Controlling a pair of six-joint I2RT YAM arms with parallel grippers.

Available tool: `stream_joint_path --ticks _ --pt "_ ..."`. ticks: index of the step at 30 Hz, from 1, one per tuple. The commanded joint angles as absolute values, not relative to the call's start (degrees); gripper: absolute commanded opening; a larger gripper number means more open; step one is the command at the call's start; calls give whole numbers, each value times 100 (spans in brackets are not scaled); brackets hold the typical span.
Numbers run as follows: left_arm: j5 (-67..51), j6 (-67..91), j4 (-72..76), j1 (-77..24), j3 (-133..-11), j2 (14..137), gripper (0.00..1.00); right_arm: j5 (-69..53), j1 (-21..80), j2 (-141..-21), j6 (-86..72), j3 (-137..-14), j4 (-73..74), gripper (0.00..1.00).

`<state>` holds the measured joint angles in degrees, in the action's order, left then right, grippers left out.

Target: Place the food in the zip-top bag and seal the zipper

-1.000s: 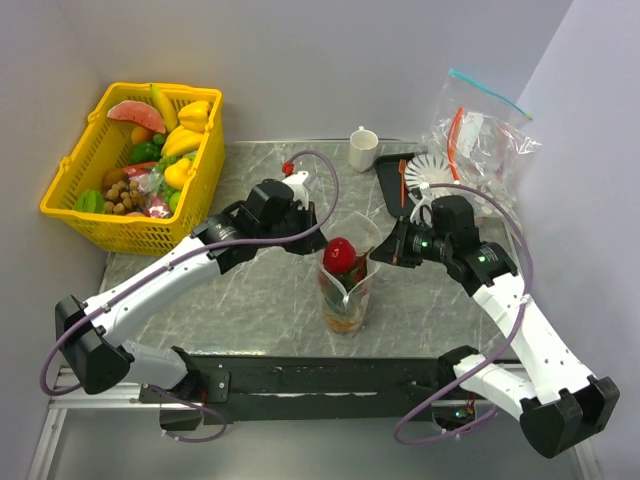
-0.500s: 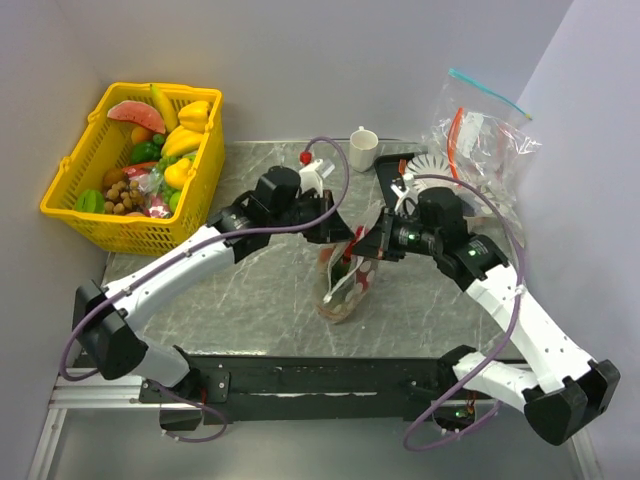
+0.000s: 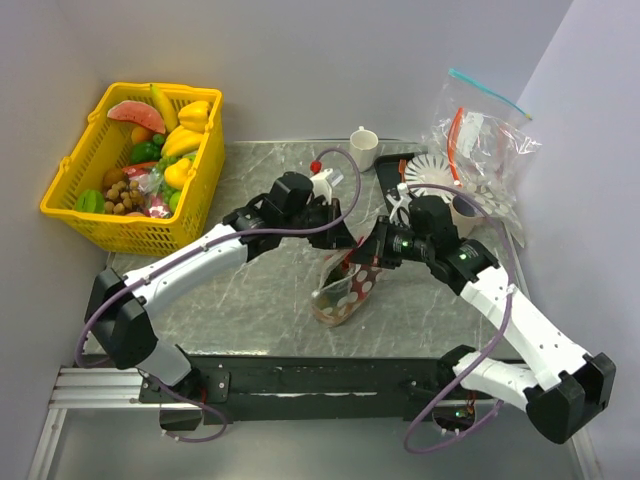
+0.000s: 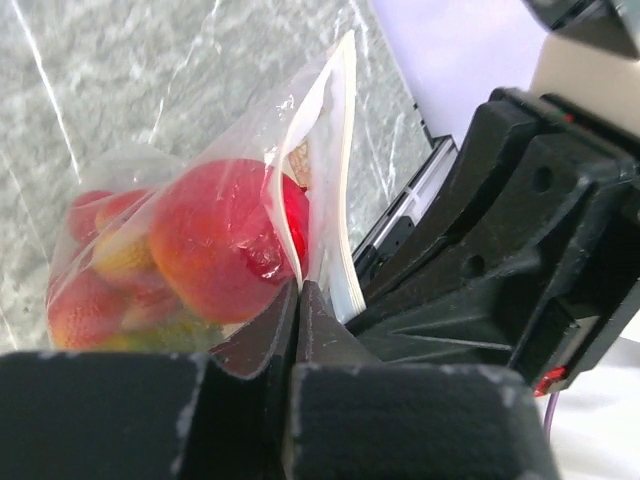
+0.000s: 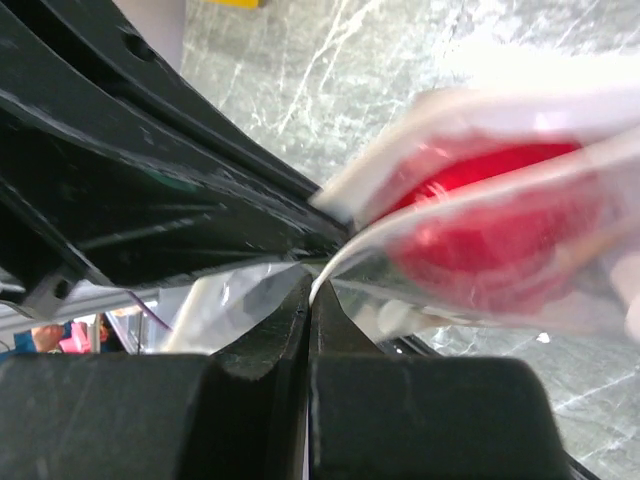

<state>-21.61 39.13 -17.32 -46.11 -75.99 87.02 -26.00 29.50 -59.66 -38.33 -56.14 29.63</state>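
Two grippers meet at the mouth of the zip-top bag (image 3: 342, 292), which sits near the middle of the marble table (image 3: 250, 290), leaning over with its bottom on the surface. Left gripper (image 4: 298, 295): fingers clenched, thin film of the bag's rim pinched between the tips. Right gripper (image 5: 308, 295): fingers likewise pressed together on a fold of the rim, from the opposite side. Contents, left wrist view: red apple (image 4: 215, 250) uppermost, just under the mouth; strawberries (image 4: 85, 300) below it; a yellowish piece (image 4: 120, 255) between them, too hidden to identify. Zipper (image 4: 335, 180): whitish strip, its two lips standing apart beside the apple. The right wrist view is blurred and shows only red behind film. Yellow basket (image 3: 60, 200) of other toy produce stands far left, white mug (image 3: 362, 148) at the far edge, spare clear bags (image 3: 480, 135) far right.
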Motion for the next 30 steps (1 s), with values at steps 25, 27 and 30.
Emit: stream_joint_path --ticks 25,27,30 --pt "-2742 4034 -870 -4676 -7348 8789 1 -950 2918 -4562 -4859 -5001 2804 67" --pt "-2742 4043 -835 -4676 -7321 8815 1 -766 2935 -4492 -5176 -4914 2690 69" --pt "-2760 4096 -756 -4693 -7269 8850 1 -441 2935 -4342 -5676 -4825 2689 86"
